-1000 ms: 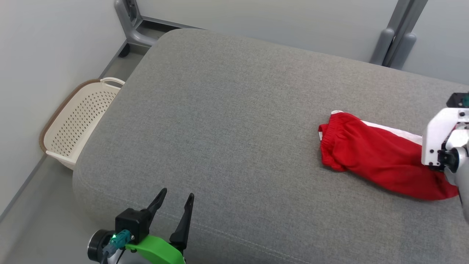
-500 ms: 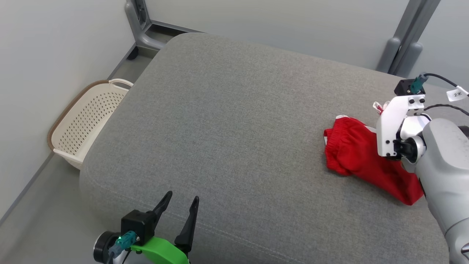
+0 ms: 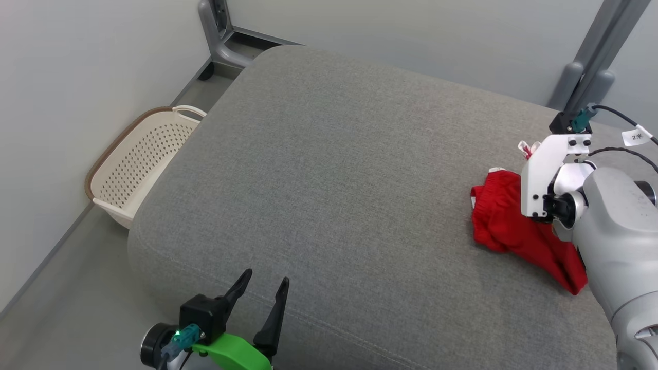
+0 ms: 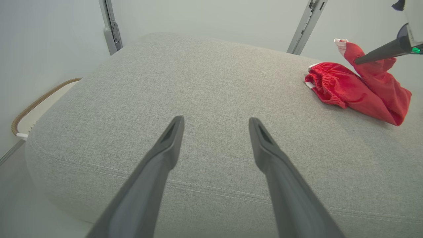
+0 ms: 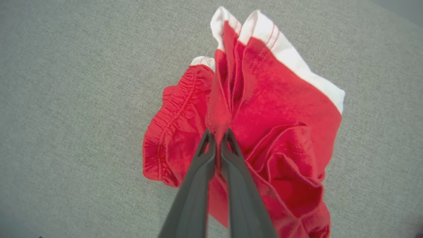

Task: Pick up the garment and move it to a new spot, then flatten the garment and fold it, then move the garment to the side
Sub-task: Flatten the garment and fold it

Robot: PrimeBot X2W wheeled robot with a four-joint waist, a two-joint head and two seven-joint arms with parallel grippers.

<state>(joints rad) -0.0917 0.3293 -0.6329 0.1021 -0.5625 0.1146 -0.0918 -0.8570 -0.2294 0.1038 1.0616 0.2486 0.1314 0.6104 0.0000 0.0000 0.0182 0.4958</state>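
Red garment (image 5: 281, 109), crumpled near the right side of the grey cushion (image 3: 334, 180), with the right claw (image 5: 218, 134) clenched on a raised pleat and the left claw (image 4: 215, 120) released, idle; the cloth looks light and limp, best pinched at hem or waistband.

1. The garment is a pair of red shorts (image 3: 496, 221) with a gathered elastic waistband (image 5: 175, 112) and white trim (image 5: 290, 56) along a leg edge
2. It lies bunched and creased, not flat, on the grey upholstered seat (image 3: 334, 180), over on the right-hand side
3. One fold of red cloth stands up off the heap in a peak, pinched between the closed tips of the right gripper (image 5: 218, 134)
4. The waistband end rests on the seat, turned towards the left, and the rest of the cloth trails off towards the near right
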